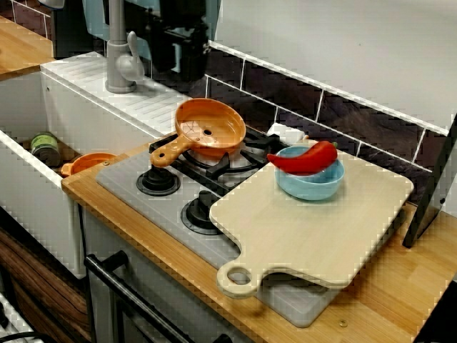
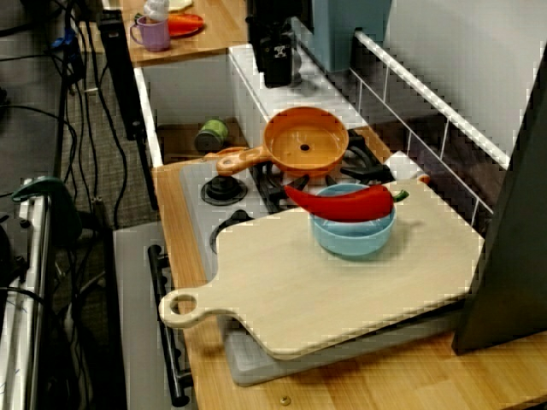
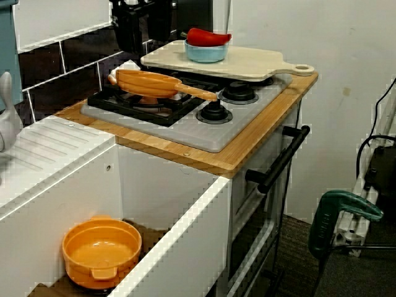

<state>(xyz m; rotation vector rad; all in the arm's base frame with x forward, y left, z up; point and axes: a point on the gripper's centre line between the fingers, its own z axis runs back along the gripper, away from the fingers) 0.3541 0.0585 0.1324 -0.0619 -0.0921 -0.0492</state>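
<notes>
Behind the stove [image 1: 168,207] the hand [image 1: 177,57], open or closed unclear, hangs near an orange pan [image 1: 211,128]; a red pepper [image 1: 303,157] lies across a blue bowl [image 1: 310,184] beside it.

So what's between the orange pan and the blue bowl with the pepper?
Just a strip of black stove grate, then the edge of the wooden board under the bowl. The pan and bowl are apart; the view with the tap shows it.

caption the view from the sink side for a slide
Red pepper atop a blue bowl on a cutting board, orange pan on the stove.
</notes>
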